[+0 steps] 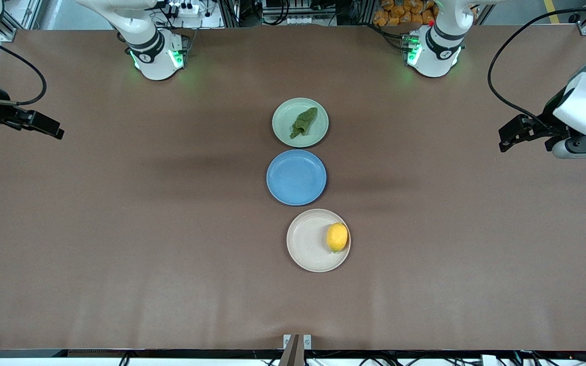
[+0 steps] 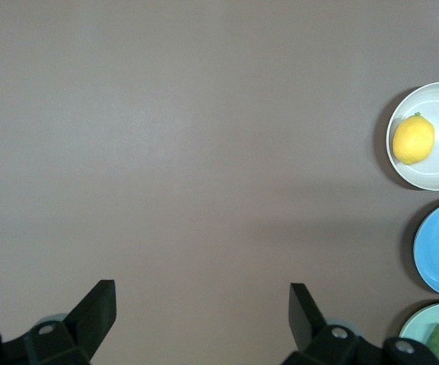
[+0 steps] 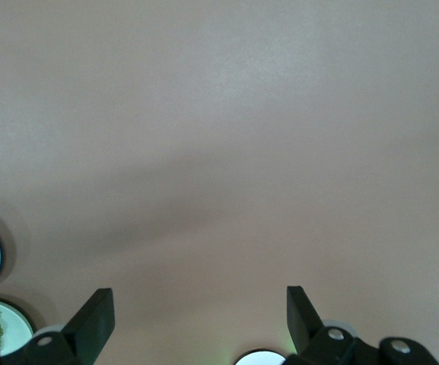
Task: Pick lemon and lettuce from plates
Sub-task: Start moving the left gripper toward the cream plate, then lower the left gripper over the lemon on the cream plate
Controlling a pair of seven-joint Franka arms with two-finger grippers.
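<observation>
Both idle: left gripper (image 2: 196, 312) and right gripper (image 3: 196, 315) spread wide, empty. Lemon (image 1: 337, 237) firm, rolls: pinch across middle. Lettuce (image 1: 304, 122) limp: pinch bunched center.

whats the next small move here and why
Probably bring the left end effector, open over bare table at its arm's end, over the lemon on the beige plate. The right end effector, also open, waits at its end; the lettuce still lies on the mint plate. Nothing is grasped yet.
</observation>
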